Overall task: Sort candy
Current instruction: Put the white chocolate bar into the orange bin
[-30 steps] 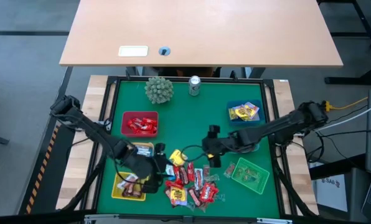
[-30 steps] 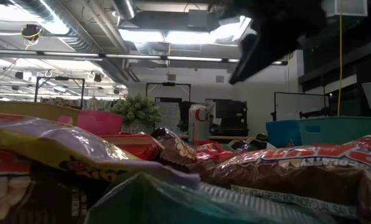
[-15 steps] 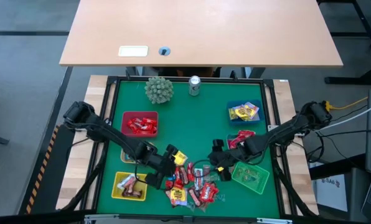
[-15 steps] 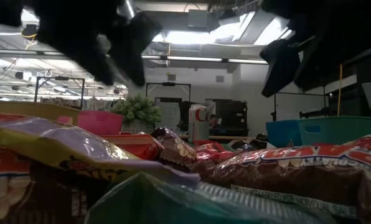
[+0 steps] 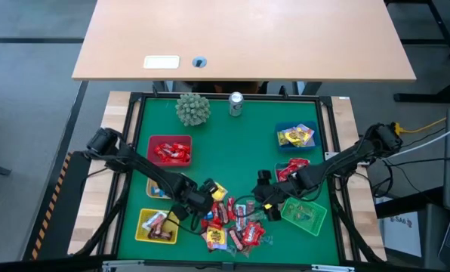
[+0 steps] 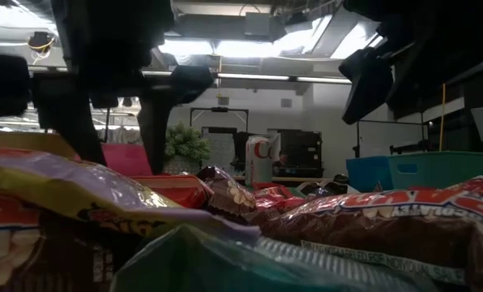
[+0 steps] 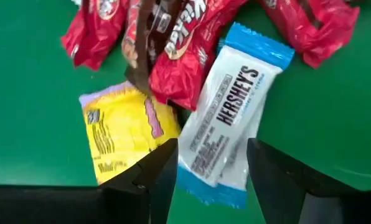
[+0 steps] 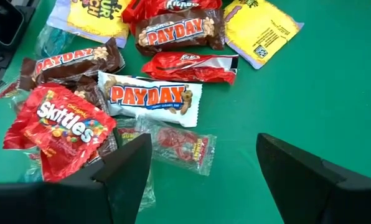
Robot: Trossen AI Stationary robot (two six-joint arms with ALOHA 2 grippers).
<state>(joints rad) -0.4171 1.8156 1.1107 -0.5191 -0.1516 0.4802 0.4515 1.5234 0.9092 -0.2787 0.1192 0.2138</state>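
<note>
- candy pile sits loose at the near middle of the green mat, unsorted, so both arms crowd in there.
- left gripper hangs low at the pile's left edge, fingers part open, holding nothing.
- in the left wrist view its fingers straddle a blue-white hershey's bar; a yellow pack lies just beside and red wrappers overlap the bar's far end. looks lined up to pinch that bar, my guess.
- right gripper is at the pile's right edge, near the green basket, fingers spread wider and empty.
- right wrist view looks down on a white payday, brown payday bars, a skittles bag and a clear red-print pack between the fingers; no contact yet, target unclear.
- baskets ring the pile so each type has a drop spot: red basket holds red candy, blue basket holds yellow packs, yellow basket at near left holds a few brownish ones.
- green basket looks nearly empty.
- spiky ball and can stand at the far edge, out of the way.
- sorting partly done; most of the pile is left.
</note>
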